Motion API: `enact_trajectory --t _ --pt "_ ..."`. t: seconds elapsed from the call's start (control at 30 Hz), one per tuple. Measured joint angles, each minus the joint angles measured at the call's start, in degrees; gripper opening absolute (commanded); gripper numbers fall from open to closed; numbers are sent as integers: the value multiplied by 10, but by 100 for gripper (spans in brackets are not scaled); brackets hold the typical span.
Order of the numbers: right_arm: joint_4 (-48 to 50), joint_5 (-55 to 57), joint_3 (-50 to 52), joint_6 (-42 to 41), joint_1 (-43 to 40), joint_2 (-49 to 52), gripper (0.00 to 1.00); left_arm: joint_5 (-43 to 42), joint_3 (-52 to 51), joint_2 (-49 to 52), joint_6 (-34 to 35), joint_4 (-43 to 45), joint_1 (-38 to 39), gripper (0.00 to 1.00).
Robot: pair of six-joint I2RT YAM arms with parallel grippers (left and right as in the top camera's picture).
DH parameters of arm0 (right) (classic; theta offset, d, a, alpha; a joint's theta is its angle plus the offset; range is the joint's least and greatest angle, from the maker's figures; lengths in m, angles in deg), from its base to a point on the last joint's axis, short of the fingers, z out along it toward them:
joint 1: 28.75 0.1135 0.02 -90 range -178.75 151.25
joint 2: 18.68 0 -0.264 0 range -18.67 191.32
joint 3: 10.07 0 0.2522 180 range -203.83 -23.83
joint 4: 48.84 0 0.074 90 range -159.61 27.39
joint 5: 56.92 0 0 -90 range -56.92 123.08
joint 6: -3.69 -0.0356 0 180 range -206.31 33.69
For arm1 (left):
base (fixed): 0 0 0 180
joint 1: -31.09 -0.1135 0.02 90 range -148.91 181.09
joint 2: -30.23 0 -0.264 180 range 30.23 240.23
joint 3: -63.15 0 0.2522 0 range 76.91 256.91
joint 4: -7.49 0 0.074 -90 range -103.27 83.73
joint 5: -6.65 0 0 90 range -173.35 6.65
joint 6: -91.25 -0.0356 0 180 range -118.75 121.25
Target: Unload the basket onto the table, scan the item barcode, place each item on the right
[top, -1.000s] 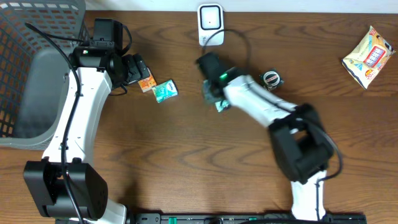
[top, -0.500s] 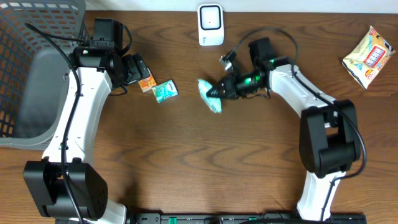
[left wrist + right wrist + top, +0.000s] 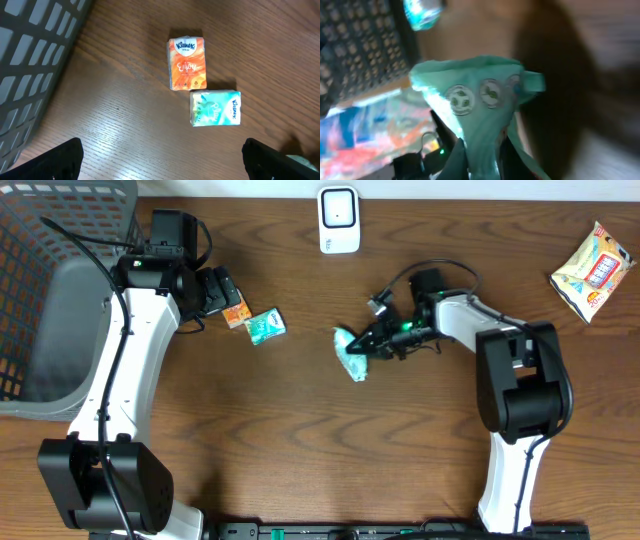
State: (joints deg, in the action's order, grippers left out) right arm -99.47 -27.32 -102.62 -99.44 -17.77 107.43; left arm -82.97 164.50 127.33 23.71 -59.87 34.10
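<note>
**Step in hand.** The right fingers point(image 3: 372, 345) are closed tight on a soft teal plastic packet with round printed emblems point(image 3: 350, 352). The packet hangs at the centre of the dark wooden worktop point(image 3: 300, 440), well short of the white rectangular barcode scanner point(image 3: 339, 220) at the far edge. In the right wrist view the packet point(image 3: 475, 95) is pinched at its lower end, and whether it touches the worktop cannot be told. Judged from this, the item is in hand and its presentation to the scanner is not yet done.

**Next move.** Carry the packet up to the scanner window and turn the barcode face toward it. No barcode shows in any view, so the packet probably needs rotating. The film is limp and may fold over the code.

**Surroundings.** The left fingers point(image 3: 170, 165) stand fully apart and hold nothing. They hover near an orange tissue pack point(image 3: 187, 63) and a pale green tissue pack point(image 3: 215, 114), which lie touching. A grey mesh basket point(image 3: 60, 280) sits at the left, and a yellow snack bag point(image 3: 595, 270) lies at the far right.

**Obstructions.** Nothing lies between packet and scanner. The right wrist cable runs close by and could snag.
</note>
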Motion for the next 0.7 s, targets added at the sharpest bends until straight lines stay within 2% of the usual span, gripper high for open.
enact_trajectory --t 0.17,0.23,0.47,0.63,0.7 --pt "-3 37 -2 -23 -34 0 34 0 0 0 0 0 0 100" --pt "-12 57 -7 -28 -54 0 37 0 0 0 0 0 0 100" --pt "-68 87 -36 -23 -98 0 39 0 0 0 0 0 0 100" --pt "-139 92 -43 21 -91 0 39 0 0 0 0 0 0 100" --pt "-177 93 -44 42 -84 0 36 0 0 0 0 0 0 100"
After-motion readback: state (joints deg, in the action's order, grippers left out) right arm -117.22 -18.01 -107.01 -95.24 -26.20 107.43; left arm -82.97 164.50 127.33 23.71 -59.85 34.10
